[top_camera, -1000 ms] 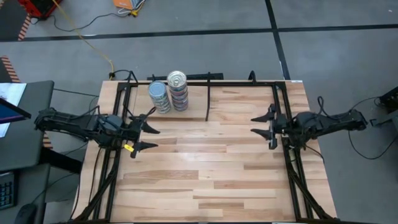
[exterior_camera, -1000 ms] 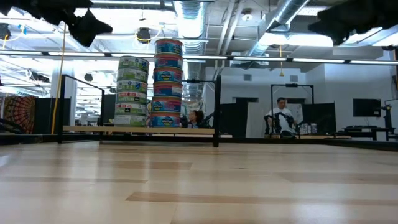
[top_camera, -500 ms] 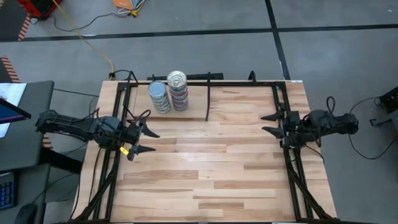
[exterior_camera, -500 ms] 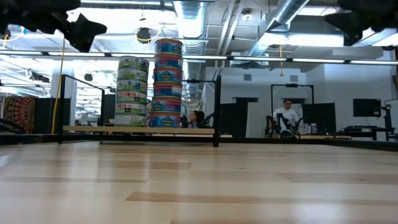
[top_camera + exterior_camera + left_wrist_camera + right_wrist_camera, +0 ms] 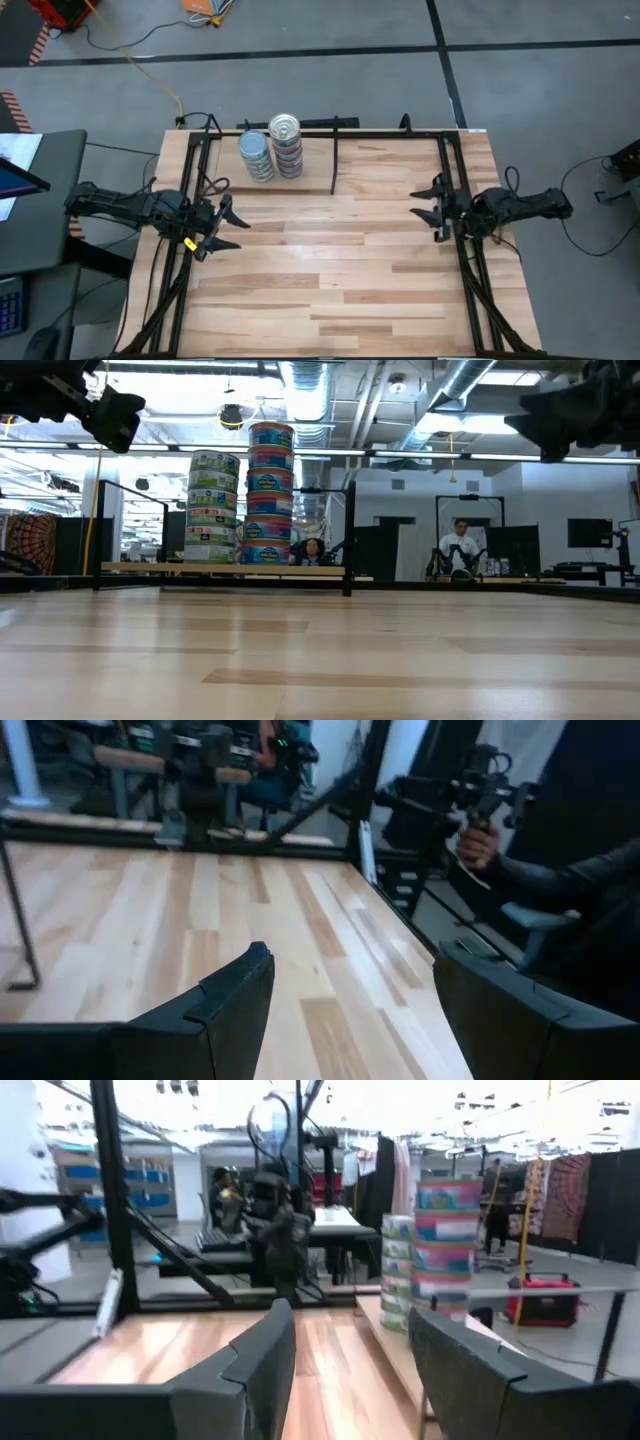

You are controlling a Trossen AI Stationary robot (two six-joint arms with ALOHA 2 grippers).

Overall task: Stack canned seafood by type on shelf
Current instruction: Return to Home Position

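**Both arms backing off, stacking looks done**

Left arm has pulled back toward its own table edge vs a sec ago. The right one has barely shifted, and the stacks haven't budged.

The canned seafood (image 5: 258, 155) sits in two columns on the shelf (image 5: 390, 165), left of the divider rod (image 5: 334, 162). There's the green-label stack (image 5: 213, 508) w/ a bluish-grey top. Right next to it (touching or not, can't tell) is the taller stack (image 5: 271, 492) w/ red/blue labels and a silver pull-tab top. No loose tins on the table (image 5: 330, 290) that I can see, so imo the sorting's finished and this is just the retreat.

Handling-wise, my guess is stiff metal tins w/ smooth sides, fairly dense for their size, and they won't crush. A single tin should be easy. The tall columns look tippy, esp. the taller one: a nudge near the top could dump it into its neighbour. If one needs re-grabbing, I'd pinch across the side wall from above, fingers on opposite sides, not on the tab or lid. Then lift straight up.

Left gripper (image 5: 230, 228) hovers over the table's left side, well apart from the stacks, fingers spread w/ nothing between them. Right gripper (image 5: 415, 203) is over the right side near the frame, also spread and empty. Both wrist views back that up.

People are in the room behind, and one with a dark sleeve is close to the table's front edge.
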